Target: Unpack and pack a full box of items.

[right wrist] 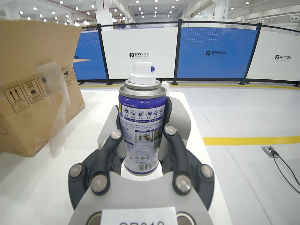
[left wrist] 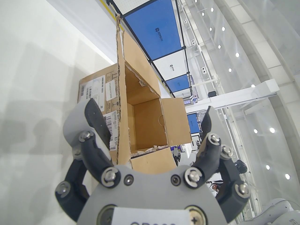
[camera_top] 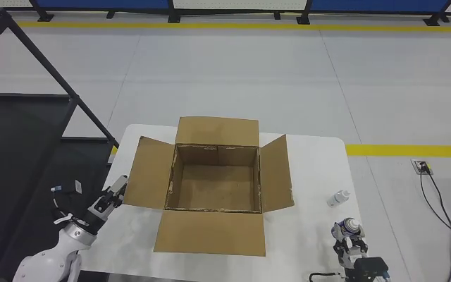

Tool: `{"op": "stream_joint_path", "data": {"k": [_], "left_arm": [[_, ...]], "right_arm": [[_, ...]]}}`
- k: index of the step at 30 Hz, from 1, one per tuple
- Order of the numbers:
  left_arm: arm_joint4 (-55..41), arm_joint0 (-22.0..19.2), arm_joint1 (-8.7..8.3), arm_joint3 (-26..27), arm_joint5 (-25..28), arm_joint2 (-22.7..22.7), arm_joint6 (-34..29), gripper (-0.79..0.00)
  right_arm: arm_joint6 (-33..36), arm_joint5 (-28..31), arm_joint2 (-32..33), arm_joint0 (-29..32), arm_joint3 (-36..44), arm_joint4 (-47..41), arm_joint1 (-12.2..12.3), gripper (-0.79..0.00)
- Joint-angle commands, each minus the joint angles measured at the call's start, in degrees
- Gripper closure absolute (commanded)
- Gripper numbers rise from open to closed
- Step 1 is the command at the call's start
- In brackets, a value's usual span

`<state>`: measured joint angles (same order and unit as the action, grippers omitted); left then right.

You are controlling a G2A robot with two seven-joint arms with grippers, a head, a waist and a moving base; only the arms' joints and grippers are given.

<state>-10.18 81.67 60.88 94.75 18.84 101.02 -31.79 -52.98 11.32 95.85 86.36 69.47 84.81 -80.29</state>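
At the surface's [camera_top: 310, 162] near right, the right jaws clench the upright can [right wrist: 141, 122] around its body. Smooth rigid metal, probably light: hold mid-body, off the nozzle [right wrist: 143, 71]. Near left, the left jaws gape beside the empty box [camera_top: 210, 231].

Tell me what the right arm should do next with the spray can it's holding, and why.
Probably set the spray can down on the table and let go of it. The right gripper has its jaws shut on the can, which is upright near the table's edge. The box stands with flaps open and its floor bare, so unpacking looks nearly done.
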Motion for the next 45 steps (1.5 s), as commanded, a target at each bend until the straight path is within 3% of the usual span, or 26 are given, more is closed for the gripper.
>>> {"op": "stream_joint_path", "data": {"k": [1,12,13,14,19,20,24,28,35,36,38,42,45], "left_arm": [[-0.4,0.2,0.0,-0.2,0.3,0.2,0.1,-0.785],[-1.1,1.0,-0.06,-0.4,0.9,1.1,0.5,-0.785],[-0.9,1.0,-0.07,-0.3,0.9,1.1,0.4,-0.785],[-0.9,0.9,-0.07,-0.3,0.9,1.1,0.4,-0.785],[-0.7,0.6,-0.11,-0.4,0.7,1.0,0.3,-0.785],[-0.8,0.5,-0.12,-0.4,0.7,1.0,0.2,-0.785],[-0.6,0.4,-0.14,-0.5,0.6,0.9,0.3,-0.785],[-0.7,0.5,-0.15,-0.4,0.6,1.0,0.4,-0.785],[-0.8,0.8,-0.18,-0.3,0.6,1.2,0.5,-0.785],[-0.7,0.9,-0.18,-0.2,0.6,1.3,0.5,-0.785],[-0.5,1.4,-0.2,-0.1,0.6,1.5,0.8,-0.785],[-0.3,3.3,-0.22,0.5,0.2,2.4,1.0,-0.785],[0.7,5.3,-0.32,1.3,-0.2,3.0,-0.1,-0.785]], "right_arm": [[1.3,-1.5,-0.7,-1.5,-1.6,0.3,-0.1,0.0],[4.3,-4.1,-0.8,-7.7,-10.9,-1.3,0.3,0.0],[4.3,-4.0,-0.7,-7.8,-11.2,-1.4,0.3,-0.04],[4.3,-3.9,-0.7,-7.8,-11.4,-1.5,0.4,-0.225],[4.2,-3.6,-0.8,-7.7,-11.6,-1.8,0.6,-0.391],[4.2,-3.6,-0.9,-7.7,-11.5,-1.7,0.6,-0.477],[4.6,-3.6,-1.1,-7.6,-11.3,-1.6,0.8,-0.613],[4.8,-3.9,-1.3,-7.4,-10.7,-1.7,0.9,-0.665],[3.2,-3.0,-0.9,-6.0,-8.2,-3.4,1.1,-0.686],[2.4,-2.2,-0.6,-5.3,-7.3,-4.2,1.2,-0.736],[0.5,0.6,-0.1,-3.1,-4.8,-5.9,1.3,-0.785],[-2.4,6.6,1.2,2.8,3.3,-11.6,1.4,-0.785],[0.0,9.0,1.2,6.9,10.8,-19.8,1.0,-0.785]]}}
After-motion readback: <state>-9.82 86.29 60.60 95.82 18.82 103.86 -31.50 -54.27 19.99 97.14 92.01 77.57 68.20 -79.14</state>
